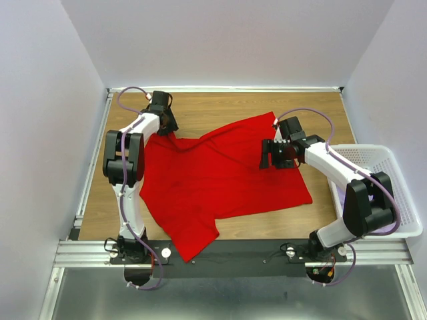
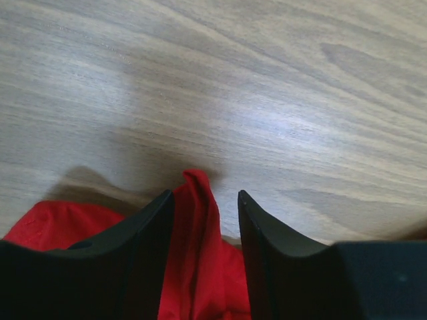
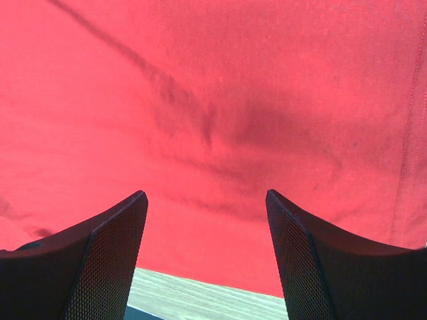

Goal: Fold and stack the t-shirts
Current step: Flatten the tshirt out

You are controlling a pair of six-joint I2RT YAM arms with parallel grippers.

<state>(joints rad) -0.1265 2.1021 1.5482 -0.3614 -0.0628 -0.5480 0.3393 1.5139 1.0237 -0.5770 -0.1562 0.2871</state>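
Observation:
A bright red t-shirt [image 1: 220, 177] lies spread and rumpled across the wooden table [image 1: 220, 107], with one sleeve reaching toward the front edge. My left gripper [image 1: 167, 127] is at the shirt's far left corner. In the left wrist view its fingers [image 2: 150, 220] straddle a raised ridge of red cloth [image 2: 197, 227]; the left finger touches it, and a gap stays open on the right side. My right gripper [image 1: 267, 157] hovers over the shirt's right part, open [image 3: 207, 193], with flat red cloth [image 3: 213, 100] below and nothing between its fingers.
A white lattice basket [image 1: 393, 160] stands at the table's right edge beside the right arm, and a bit of pale lilac [image 1: 339, 195] shows at its near left. Bare wood [image 2: 267, 80] lies beyond the left gripper. White walls enclose the table.

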